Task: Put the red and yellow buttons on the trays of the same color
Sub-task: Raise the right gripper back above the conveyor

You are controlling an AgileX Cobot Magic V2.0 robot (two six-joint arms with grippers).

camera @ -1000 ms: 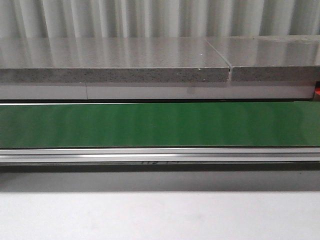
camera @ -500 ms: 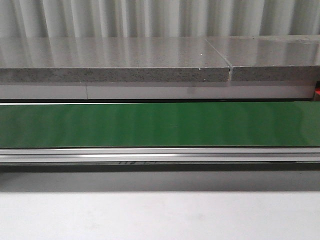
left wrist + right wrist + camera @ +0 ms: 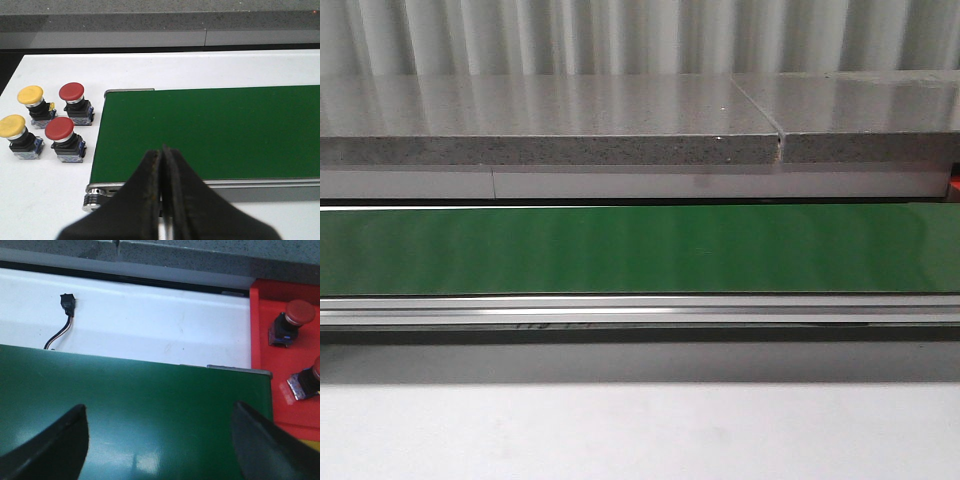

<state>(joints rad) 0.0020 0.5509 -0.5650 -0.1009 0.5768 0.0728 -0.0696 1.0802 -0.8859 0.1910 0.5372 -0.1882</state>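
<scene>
Black fingers of the left gripper point(image 3: 161, 200) press together, holding nothing, above the near edge of the green belt point(image 3: 210, 132). The right gripper point(image 3: 159, 440) gapes wide over the belt's other end. 2 red buttons point(image 3: 65, 107) and 2 yellow buttons point(image 3: 22, 110) cluster tightly beside the belt; a reach risks toppling neighbours. 2 more red ones point(image 3: 292, 320) lie on the red tray point(image 3: 260, 340).

Green belt point(image 3: 210, 132); red tray point(image 3: 285, 385); red point(image 3: 71, 91) and yellow buttons point(image 3: 30, 95).
</scene>
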